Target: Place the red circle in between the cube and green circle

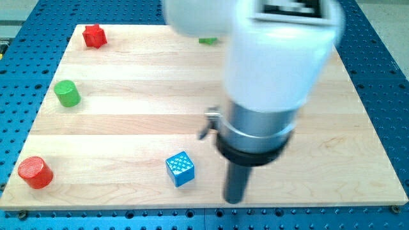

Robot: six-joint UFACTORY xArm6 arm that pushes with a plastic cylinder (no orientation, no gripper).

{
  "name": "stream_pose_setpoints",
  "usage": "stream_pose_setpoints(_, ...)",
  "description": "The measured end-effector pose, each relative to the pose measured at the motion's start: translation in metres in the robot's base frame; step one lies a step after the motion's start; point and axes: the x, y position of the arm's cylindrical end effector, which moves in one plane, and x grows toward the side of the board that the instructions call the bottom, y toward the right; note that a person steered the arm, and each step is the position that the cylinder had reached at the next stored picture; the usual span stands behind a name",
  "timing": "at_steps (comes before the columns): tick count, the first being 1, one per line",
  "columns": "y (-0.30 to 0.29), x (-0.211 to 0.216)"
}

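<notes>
The red circle stands near the board's bottom left corner. The green circle stands at the left side, above the red circle. The blue cube sits near the bottom edge, left of centre. My tip touches the board near the bottom edge, to the right of the blue cube with a gap between them, and far right of the red circle.
A red star-shaped block sits at the top left corner. A green block shows partly at the top edge, mostly hidden behind the arm's white body. The wooden board lies on a blue perforated table.
</notes>
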Motion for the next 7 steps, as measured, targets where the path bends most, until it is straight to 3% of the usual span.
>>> stream_pose_setpoints(1, -0.055, -0.003)
stream_pose_setpoints(3, -0.096, 0.007)
stream_pose_setpoints(5, -0.258, 0.005)
stream_pose_setpoints(6, -0.282, 0.002)
stream_pose_setpoints(7, -0.265, -0.054)
